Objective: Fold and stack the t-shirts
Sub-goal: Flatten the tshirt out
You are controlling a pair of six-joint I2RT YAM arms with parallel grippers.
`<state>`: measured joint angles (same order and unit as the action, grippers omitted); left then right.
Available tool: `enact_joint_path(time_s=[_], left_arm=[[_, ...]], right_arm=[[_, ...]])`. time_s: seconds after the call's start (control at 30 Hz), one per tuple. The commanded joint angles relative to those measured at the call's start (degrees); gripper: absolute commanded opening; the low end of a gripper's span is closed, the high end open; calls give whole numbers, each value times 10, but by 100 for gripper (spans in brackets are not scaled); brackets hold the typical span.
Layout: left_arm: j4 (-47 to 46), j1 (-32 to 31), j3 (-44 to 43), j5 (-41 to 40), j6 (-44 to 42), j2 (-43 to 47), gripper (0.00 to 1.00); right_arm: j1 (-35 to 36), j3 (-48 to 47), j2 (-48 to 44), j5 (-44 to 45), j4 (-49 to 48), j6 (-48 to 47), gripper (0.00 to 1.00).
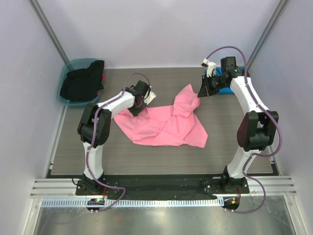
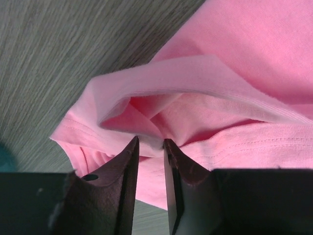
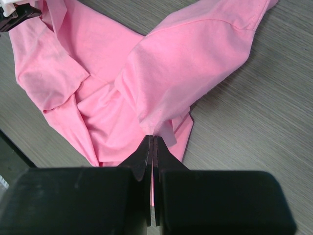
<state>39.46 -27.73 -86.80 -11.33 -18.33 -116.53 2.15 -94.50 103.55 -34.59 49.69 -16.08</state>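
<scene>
The bubblegum pink t-shirt (image 1: 166, 128) lies crumpled in the middle of the table. My left gripper (image 1: 139, 108) is at its left corner. In the left wrist view the jaws (image 2: 150, 142) stand a little apart, with a fold of the pink shirt (image 2: 244, 49) at their tips. My right gripper (image 1: 199, 93) is shut on the shirt's far right part and holds it raised off the table. In the right wrist view its gripper (image 3: 153, 137) pinches pink cloth (image 3: 98, 58). The bright blue t-shirt (image 1: 227, 90) lies at the back right, mostly hidden behind the right arm.
A teal plastic tub (image 1: 78, 62) stands at the back left corner with black cloth (image 1: 83, 83) in it. White walls close the table on the left, back and right. The arm bases sit at the near edge.
</scene>
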Motion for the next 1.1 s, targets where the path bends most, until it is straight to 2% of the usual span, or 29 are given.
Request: enact_joint_path(time_s=[0.0, 0.13, 0.47, 0.63, 0.77, 0.8, 0.87, 1.07], left_arm=[[-5, 1, 16, -3, 8, 25, 27], [-7, 1, 26, -5, 9, 28, 20], [-7, 0, 9, -10, 10, 9, 29], [-7, 1, -10, -12, 7, -11, 27], [-4, 0, -28, -11, 6, -22, 17], [-2, 0, -33, -11, 6, -20, 8], [-2, 1, -35, -12, 6, -14, 1], [5, 0, -29, -6, 4, 16, 0]], right_arm=[[0, -11, 3, -3, -17, 7, 1], [0, -16, 8, -4, -19, 9, 1], [0, -13, 8, -5, -20, 10, 1], [0, -14, 8, -5, -20, 10, 1], [0, -13, 7, -4, -20, 10, 1], [0, -14, 6, -3, -20, 10, 1], [0, -17, 5, -2, -20, 9, 1], [0, -31, 15, -5, -20, 12, 1]])
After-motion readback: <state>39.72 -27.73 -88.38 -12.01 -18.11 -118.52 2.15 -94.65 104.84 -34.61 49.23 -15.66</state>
